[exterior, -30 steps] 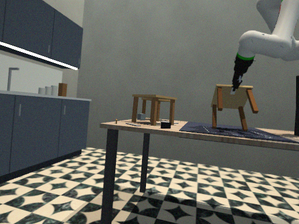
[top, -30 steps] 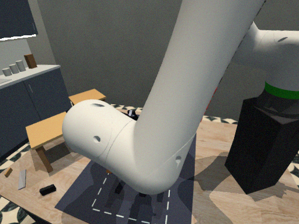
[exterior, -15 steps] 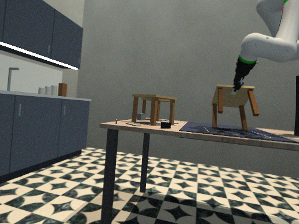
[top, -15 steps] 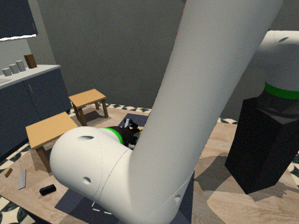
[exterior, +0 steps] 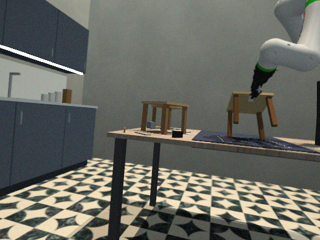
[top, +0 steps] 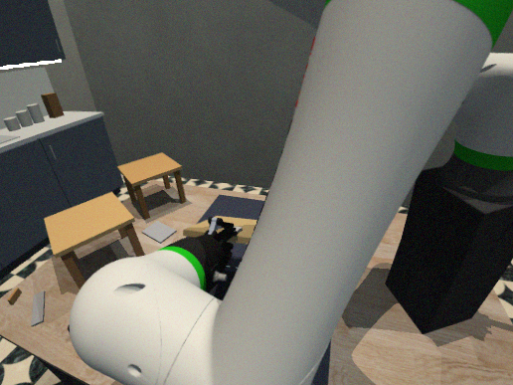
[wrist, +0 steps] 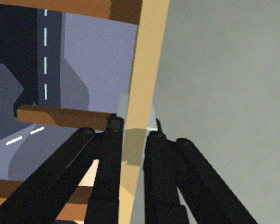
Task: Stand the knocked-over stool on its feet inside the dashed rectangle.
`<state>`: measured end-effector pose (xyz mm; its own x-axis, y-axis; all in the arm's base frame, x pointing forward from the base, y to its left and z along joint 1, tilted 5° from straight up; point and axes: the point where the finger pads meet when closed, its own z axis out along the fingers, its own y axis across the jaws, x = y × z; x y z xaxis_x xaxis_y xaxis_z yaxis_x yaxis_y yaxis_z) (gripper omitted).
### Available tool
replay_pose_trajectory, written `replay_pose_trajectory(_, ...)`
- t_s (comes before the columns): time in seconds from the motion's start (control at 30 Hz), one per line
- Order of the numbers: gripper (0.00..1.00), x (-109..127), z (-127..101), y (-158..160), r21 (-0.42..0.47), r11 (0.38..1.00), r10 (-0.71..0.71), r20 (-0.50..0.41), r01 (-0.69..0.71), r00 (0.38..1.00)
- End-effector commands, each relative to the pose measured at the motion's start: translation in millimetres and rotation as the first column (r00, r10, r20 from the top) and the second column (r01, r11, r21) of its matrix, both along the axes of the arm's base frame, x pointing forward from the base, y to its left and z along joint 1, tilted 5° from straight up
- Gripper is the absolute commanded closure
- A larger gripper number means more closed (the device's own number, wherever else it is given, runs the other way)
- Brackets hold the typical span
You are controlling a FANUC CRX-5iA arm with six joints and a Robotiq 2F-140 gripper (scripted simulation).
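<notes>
Clearly the gripper point(wrist: 133, 136) is nearly shut, its two black fingers pinching the thin edge of the stool's point(exterior: 249, 107) tan seat board from both faces. From the exterior view the stool hangs tilted, seat upper edge in the grip at about 12 o'clock, with two of its feet touching the dark mat point(exterior: 217, 137) on the table point(exterior: 149, 137) and the other legs raised.

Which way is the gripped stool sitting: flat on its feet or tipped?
Tipped. In the exterior view the stool leans, two feet on the dark mat, two raised. The gripper pinches its seat edge.
</notes>
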<state>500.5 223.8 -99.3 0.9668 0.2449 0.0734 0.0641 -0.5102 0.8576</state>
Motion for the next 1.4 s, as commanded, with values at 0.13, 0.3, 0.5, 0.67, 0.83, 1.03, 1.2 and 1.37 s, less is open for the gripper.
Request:
replay_pose_trajectory(0.13,0.90,-5,-6,24,-0.087,0.996,-0.007,0.023,0.009,1.000)
replay_pose_trajectory(0.3,0.90,-5,-6,25,-0.091,0.996,-0.007,0.024,0.009,1.000)
replay_pose_trajectory(0.5,0.90,-6,-8,31,-0.113,0.994,-0.008,0.030,0.012,1.000)
replay_pose_trajectory(0.67,0.90,-9,-14,44,-0.163,0.986,-0.011,0.043,0.017,0.999)
replay_pose_trajectory(0.83,0.90,-12,-19,57,-0.212,0.977,-0.012,0.056,0.023,0.998)
replay_pose_trajectory(1.03,0.90,-12,-20,57,-0.212,0.977,-0.012,0.056,0.024,0.998)
replay_pose_trajectory(1.2,0.90,-13,-21,60,-0.224,0.974,-0.012,0.059,0.025,0.998)
replay_pose_trajectory(1.37,0.90,-16,-30,75,-0.285,0.958,-0.013,0.076,0.034,0.997)
